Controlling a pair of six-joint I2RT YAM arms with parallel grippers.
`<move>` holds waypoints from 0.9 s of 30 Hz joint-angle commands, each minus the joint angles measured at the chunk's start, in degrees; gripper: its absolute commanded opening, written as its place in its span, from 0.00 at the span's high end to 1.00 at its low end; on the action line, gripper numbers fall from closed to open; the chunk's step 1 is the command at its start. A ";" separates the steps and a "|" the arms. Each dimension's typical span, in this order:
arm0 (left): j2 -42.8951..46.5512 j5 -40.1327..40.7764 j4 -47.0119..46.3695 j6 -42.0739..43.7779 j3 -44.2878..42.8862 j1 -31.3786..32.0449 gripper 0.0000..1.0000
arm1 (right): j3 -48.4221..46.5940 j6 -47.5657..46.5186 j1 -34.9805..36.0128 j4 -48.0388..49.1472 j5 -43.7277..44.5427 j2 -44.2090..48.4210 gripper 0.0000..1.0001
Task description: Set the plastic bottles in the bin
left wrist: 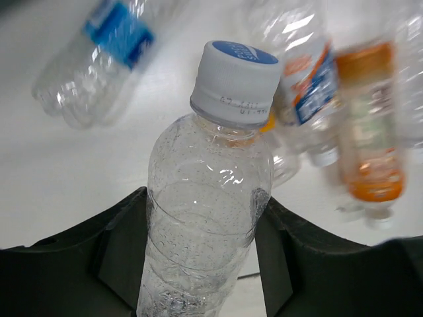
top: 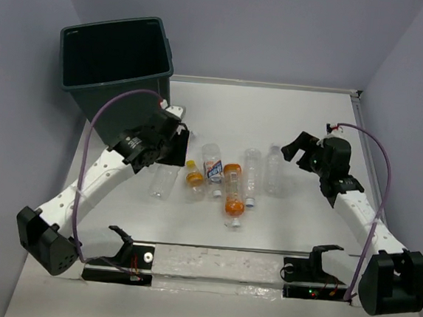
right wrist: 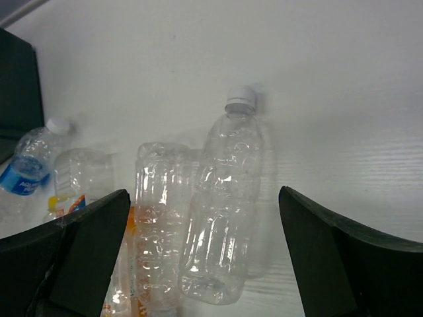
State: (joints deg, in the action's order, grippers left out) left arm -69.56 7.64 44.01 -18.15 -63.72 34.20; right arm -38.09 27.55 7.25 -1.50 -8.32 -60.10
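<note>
The dark grey-green bin (top: 149, 77) stands at the far left. My left gripper (top: 170, 136) hangs just in front of it, shut on a clear white-capped bottle (left wrist: 211, 218) that it holds above the table. Several bottles lie in a row at mid-table: a small orange one (top: 194, 178), a white-and-orange-labelled one (top: 212, 170), an orange-liquid one (top: 233, 194) and two clear ones (top: 252, 173) (top: 273, 167). A blue-labelled bottle (left wrist: 92, 59) lies under the left gripper. My right gripper (top: 301, 148) is open and empty above the two clear bottles (right wrist: 225, 198).
A clear strip with black mounts (top: 217, 266) runs along the near edge between the arm bases. Grey walls close the table on the left, back and right. The bin's dark wall (right wrist: 16, 86) shows at the left of the right wrist view.
</note>
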 commanded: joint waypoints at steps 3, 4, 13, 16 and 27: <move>5.14 -0.43 -14.96 -0.30 -15.88 0.26 0.42 | -3.31 -1.19 1.63 0.00 3.57 -6.07 0.00; 4.87 -0.43 -17.01 -0.30 -17.12 0.17 0.42 | -3.22 -1.27 1.63 0.35 3.74 -7.04 0.00; -3.30 3.71 -34.58 1.81 -34.97 -5.97 0.41 | -5.16 -2.41 5.41 2.80 2.78 -18.39 0.00; -7.16 1.34 -37.06 0.41 -39.97 -12.47 0.41 | -5.16 -1.98 5.94 3.52 2.08 -19.71 0.00; -22.52 6.94 -43.57 -1.27 -52.63 -30.23 0.41 | -6.03 -2.24 7.08 3.87 2.69 -23.75 0.04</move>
State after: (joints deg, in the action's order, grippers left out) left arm -88.62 11.16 6.81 -18.90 -111.79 6.90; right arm -41.71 26.33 13.37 -0.64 -6.42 -83.13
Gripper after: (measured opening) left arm 0.659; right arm 0.977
